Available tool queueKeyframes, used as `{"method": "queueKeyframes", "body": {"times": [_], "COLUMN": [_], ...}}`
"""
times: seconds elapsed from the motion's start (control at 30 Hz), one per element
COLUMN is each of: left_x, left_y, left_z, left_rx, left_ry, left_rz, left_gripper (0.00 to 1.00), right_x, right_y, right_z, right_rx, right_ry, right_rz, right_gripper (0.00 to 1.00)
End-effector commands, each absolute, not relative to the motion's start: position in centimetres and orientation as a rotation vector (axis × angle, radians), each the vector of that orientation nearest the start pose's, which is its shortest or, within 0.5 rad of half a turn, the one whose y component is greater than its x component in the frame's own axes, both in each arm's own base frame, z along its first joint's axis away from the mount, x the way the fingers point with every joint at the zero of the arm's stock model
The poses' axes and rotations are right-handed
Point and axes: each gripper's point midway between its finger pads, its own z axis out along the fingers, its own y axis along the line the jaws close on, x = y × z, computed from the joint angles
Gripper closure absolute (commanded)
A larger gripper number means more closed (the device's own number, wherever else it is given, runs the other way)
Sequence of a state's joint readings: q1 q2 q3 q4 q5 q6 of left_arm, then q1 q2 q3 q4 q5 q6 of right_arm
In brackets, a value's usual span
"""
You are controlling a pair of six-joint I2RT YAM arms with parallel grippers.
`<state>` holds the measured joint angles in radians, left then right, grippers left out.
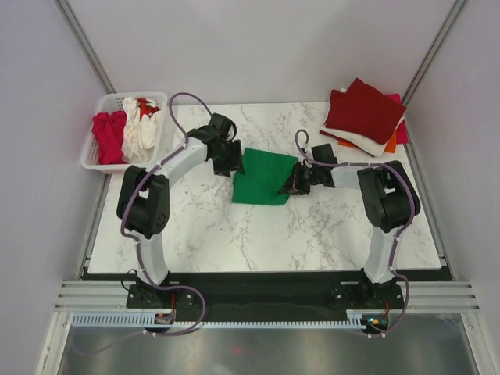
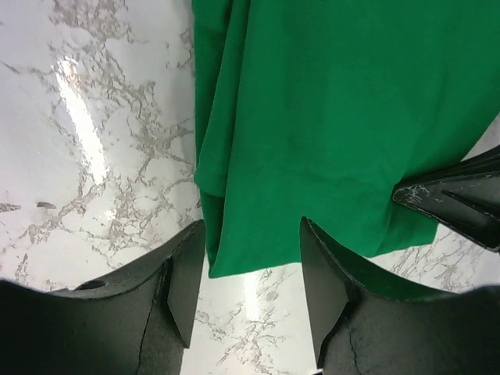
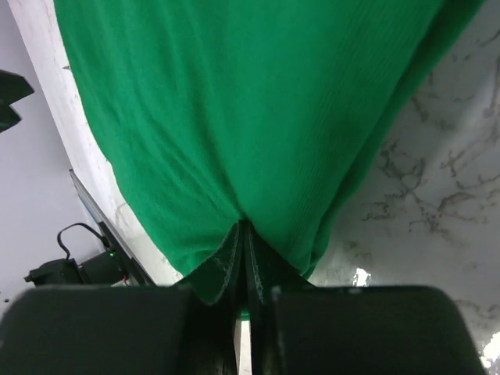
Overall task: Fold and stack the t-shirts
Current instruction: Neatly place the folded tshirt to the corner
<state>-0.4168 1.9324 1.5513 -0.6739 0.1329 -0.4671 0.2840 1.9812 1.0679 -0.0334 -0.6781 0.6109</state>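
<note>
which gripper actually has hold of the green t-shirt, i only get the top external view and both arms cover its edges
Observer: The right wrist camera shows the right gripper shut, with a fold of the green t-shirt pinched between its fingers.
Operator: and the left gripper, closed on it too
Observer: No. The left wrist camera shows it open. The shirt's edge lies on the table below its fingers, and they are not clamped on the cloth.
</note>
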Motion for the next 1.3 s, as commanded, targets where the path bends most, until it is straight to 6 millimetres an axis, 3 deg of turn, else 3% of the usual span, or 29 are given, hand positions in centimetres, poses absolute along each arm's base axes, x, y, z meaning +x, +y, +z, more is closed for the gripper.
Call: {"method": "queueKeyframes", "body": {"times": [0.0,0.1,0.17,0.2,0.23,0.3,0.33,0.37,0.57,0.67,0.77,0.87,1.07,1.13,1.27], "left_x": [40.8,40.7,40.2,39.9,39.7,38.9,38.7,38.7,37.9,37.6,36.9,36.6,36.1,35.8,35.1], "left_y": [-22.6,-23.8,-25.3,-25.9,-26.4,-27.0,-26.9,-26.7,-26.1,-26.0,-25.5,-25.4,-25.1,-24.9,-26.1], "left_z": [10.2,10.4,10.7,10.6,10.5,9.5,8.8,8.4,5.5,4.0,2.9,2.7,3.1,4.2,8.2], "left_rx": [-0.052,-0.047,-0.011,0.01,0.029,0.061,0.058,0.052,0.051,0.05,0.049,0.049,0.049,0.05,0.096], "left_ry": [2.616,2.609,2.605,2.605,2.603,2.619,2.631,2.636,2.7,2.732,2.763,2.772,2.768,2.747,2.661], "left_rz": [-0.491,-0.53,-0.552,-0.554,-0.551,-0.513,-0.499,-0.484,-0.441,-0.421,-0.403,-0.397,-0.4,-0.412,-0.474], "left_gripper": [0.41,0.43,0.43,0.43,0.43,0.43,0.44,0.44,0.44,0.44,0.44,0.44,0.44,0.44,0.44], "right_x": [35.6,34.0,33.7,33.6,33.7,34.4,34.8,35.5,36.4,35.7,34.3,32.8,29.7,28.8,28.0], "right_y": [22.2,22.1,22.2,22.5,22.7,23.4,23.4,23.7,24.5,24.6,24.9,24.7,22.5,22.1,22.3], "right_z": [-0.2,-3.0,-3.7,-3.7,-3.3,-1.1,-0.1,2.3,11.6,12.8,11.8,8.8,0.5,-1.8,-3.3], "right_rx": [0.094,0.122,0.135,0.109,0.097,0.043,0.014,-0.019,-0.09,-0.1,-0.104,-0.069,0.04,0.07,0.107], "right_ry": [2.621,2.697,2.71,2.706,2.699,2.65,2.624,2.563,2.385,2.369,2.393,2.456,2.635,2.693,2.722], "right_rz": [1.016,1.027,1.032,1.036,1.036,1.043,1.035,1.041,1.092,1.133,1.195,1.22,1.099,1.082,1.12], "right_gripper": [0.91,0.94,0.93,0.91,0.83,0.69,0.54,0.5,0.48,0.52,0.6,0.69,0.75,0.77,0.79]}}
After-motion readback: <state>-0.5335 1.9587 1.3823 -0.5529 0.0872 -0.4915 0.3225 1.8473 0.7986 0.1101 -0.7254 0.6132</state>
